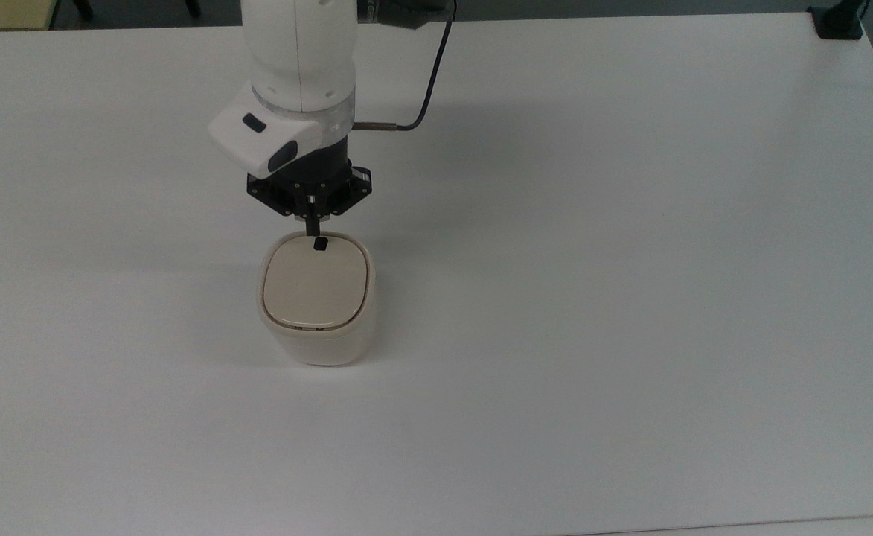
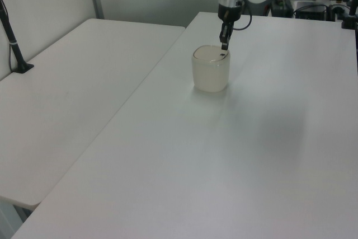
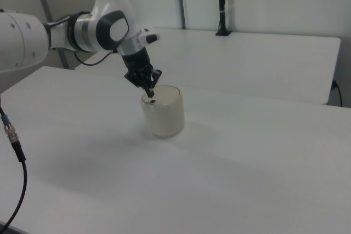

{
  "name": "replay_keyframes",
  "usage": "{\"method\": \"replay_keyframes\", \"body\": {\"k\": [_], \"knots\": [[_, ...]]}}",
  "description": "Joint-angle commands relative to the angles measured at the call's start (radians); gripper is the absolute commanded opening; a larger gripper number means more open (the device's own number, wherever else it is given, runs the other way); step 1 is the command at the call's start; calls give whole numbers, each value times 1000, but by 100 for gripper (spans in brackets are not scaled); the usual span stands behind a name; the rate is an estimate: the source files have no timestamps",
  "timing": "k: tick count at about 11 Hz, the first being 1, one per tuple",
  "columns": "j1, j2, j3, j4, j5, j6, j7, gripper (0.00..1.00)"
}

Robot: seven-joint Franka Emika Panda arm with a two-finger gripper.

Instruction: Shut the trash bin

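Cream-white plastic trash bin stands on white desk, left of centre in top view, well clear of every edge. Beige lid lies flat, flush in rim; small black square mark near its far edge. Gripper hangs just above that far edge, fingers pressed together, gripping nothing, clear of lid. Black cable loops beside wrist.

No readable text anywhere, no labels, no brands, no numbers, nothing legible on any surface
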Motion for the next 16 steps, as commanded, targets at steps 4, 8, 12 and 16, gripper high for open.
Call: {"method": "replay_keyframes", "body": {"k": [4, 8, 12, 16], "knots": [[60, -167, -1, -25, 11, -210, 132, 1], [99, -305, 1, -125, 32, -262, 157, 2], [100, -374, 1, -159, 84, -340, 211, 13], [99, -377, -4, -157, 77, -363, 205, 100]]}}
